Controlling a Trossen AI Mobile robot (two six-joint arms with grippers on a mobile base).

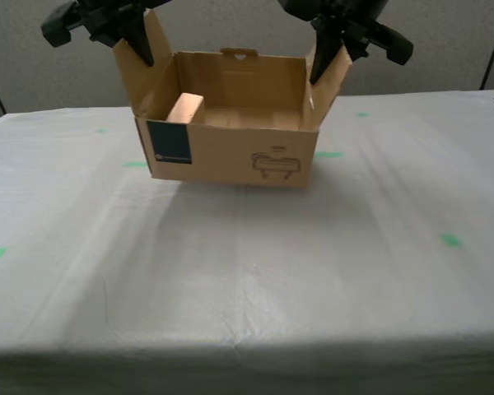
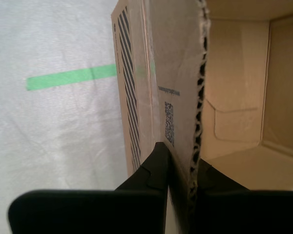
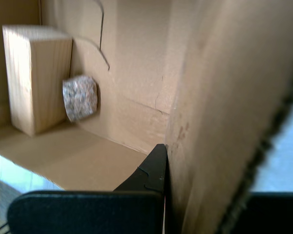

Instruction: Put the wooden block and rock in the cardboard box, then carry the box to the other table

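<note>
My first gripper and my second gripper each pinch a side flap of the cardboard box, with the wooden block and rock inside near my first gripper, so a bending flap could slip out and drop everything.

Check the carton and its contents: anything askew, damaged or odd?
Mostly fine. The cardboard box looks slightly tilted above the table, each side flap pinched by a claw: my first gripper, my second gripper. The flap edge in the second wrist view is ragged. The wooden block and rock sit in one inside corner.
</note>
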